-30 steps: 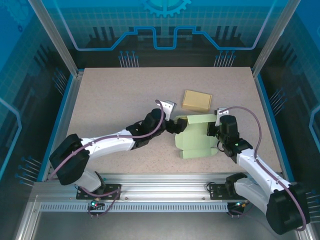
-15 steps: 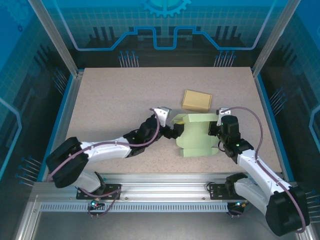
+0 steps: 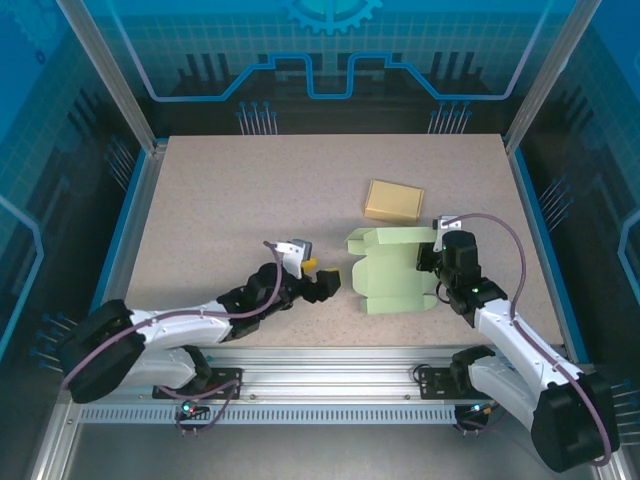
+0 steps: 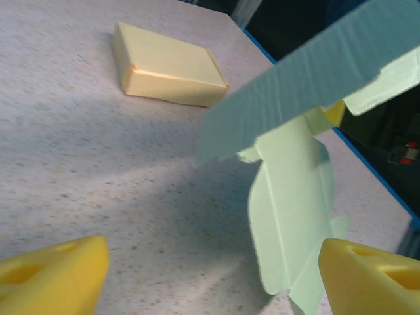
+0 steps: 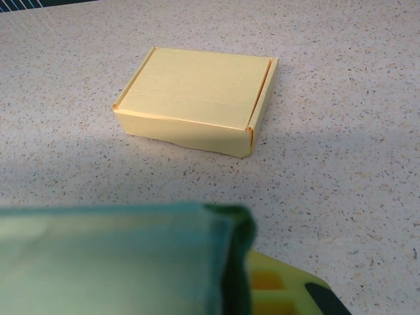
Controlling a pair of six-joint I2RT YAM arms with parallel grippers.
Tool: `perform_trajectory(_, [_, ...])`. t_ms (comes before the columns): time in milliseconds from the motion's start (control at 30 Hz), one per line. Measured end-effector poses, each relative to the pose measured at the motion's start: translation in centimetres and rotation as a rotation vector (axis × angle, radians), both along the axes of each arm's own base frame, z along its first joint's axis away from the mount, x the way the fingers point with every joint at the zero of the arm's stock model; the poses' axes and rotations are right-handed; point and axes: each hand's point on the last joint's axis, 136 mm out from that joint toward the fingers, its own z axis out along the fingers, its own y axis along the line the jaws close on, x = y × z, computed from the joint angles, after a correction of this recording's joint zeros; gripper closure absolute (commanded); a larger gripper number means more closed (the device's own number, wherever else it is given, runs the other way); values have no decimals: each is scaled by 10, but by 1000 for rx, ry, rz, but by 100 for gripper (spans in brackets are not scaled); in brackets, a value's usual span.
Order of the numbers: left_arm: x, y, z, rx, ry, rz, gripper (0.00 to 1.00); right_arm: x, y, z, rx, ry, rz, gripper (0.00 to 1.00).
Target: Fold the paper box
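Speckled beige tabletop (image 3: pixel 230 190) with blue edging along both sides. Enclosure: slanted aluminium posts (image 3: pixel 100 70), blue translucent back panel (image 3: pixel 200 50) with gear-and-circuit graphic. Slotted aluminium rail (image 3: pixel 330 385) spans near edge; lighting even, shadows soft.

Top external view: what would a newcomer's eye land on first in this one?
The pale green box blank lies at centre right with a flap raised, its right edge pinched by the right gripper. Just behind it sits a finished yellow box. The open left gripper hangs just left of the blank, apart from it.
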Motion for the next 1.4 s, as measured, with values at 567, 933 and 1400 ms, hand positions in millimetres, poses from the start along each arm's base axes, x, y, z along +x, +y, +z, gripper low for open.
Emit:
perform_trajectory(567, [13,-61,-2,-304,7,-131,29,0,0,1,1,-4,0,100])
perform_trajectory(933, [27,-66,23,-313,-78,-121,30,0,0,1,3,-5,0,100])
perform_trajectory(1400, [37,-86,55,-337,-169,-164,32,2,1,7,13,-30,0,100])
